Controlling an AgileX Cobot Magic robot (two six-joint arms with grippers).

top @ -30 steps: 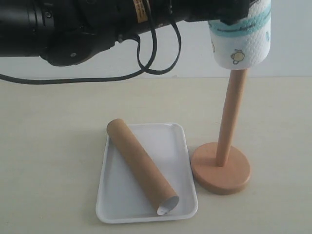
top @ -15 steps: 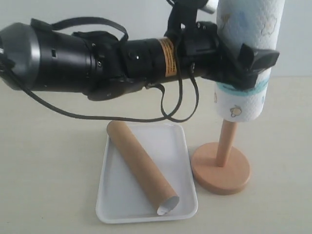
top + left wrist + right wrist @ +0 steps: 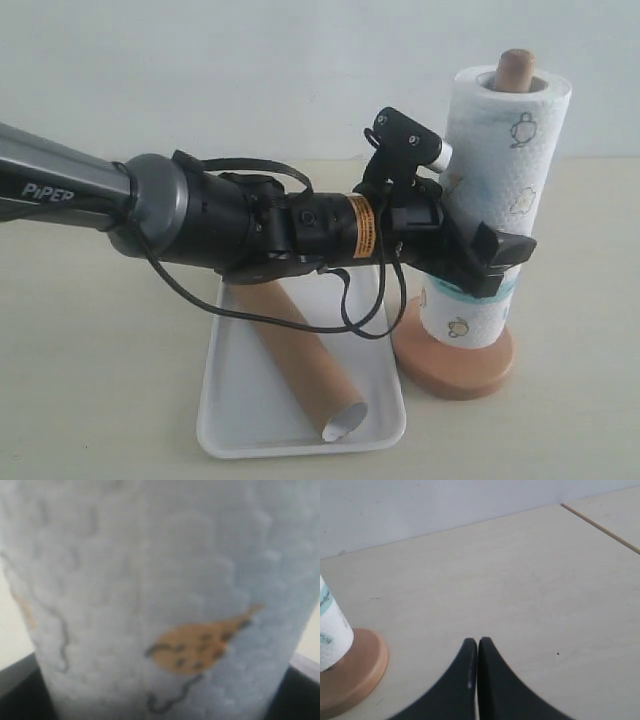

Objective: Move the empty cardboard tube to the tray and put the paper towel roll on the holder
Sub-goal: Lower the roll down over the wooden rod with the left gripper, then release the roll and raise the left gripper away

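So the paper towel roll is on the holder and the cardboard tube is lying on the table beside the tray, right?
No. The paper towel roll is on the holder, but the cardboard tube lies in the tray, as the exterior view shows.

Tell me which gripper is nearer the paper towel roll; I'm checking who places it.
Left. The left gripper grips the paper towel roll low on its side. The right gripper is shut over the table, beside the holder's base, clear of the roll.
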